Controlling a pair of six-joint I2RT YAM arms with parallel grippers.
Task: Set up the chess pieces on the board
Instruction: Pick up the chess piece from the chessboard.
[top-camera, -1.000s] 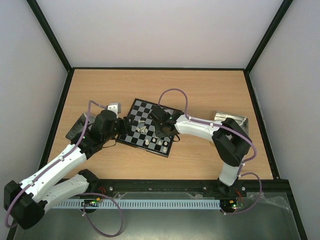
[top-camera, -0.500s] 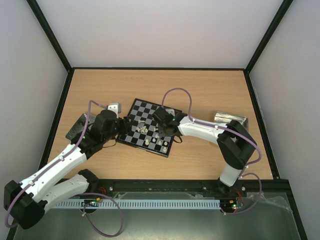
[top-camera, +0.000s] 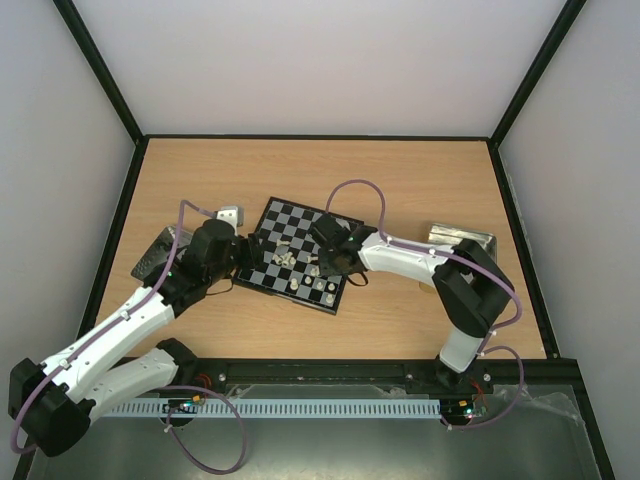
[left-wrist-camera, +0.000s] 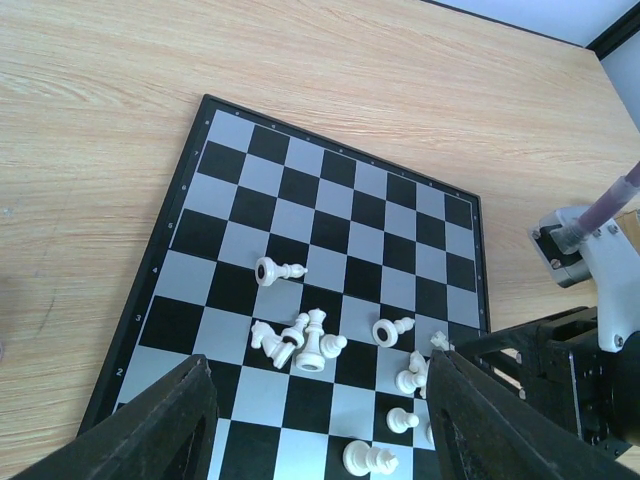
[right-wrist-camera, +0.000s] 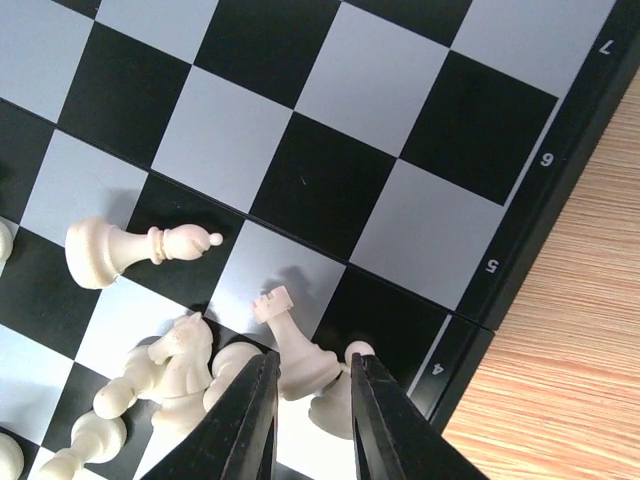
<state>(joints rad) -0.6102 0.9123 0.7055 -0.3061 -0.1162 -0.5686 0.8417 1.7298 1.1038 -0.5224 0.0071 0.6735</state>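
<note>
right gripper (right-wrist-camera: 312, 365) has nudged rightward over the board (left-wrist-camera: 330, 200), fingers flanking a tilted rook (right-wrist-camera: 290, 345), grip unclear; left gripper (left-wrist-camera: 320, 365) apart; tray (top-camera: 478, 240) behind, contents hidden.

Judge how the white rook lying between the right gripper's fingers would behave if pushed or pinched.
The rook lies on its side with a round body, so a push would probably roll it in an arc. It looks rigid and smaller than a board square, so likely very light. Its smooth taper may slip from the right gripper.
</note>
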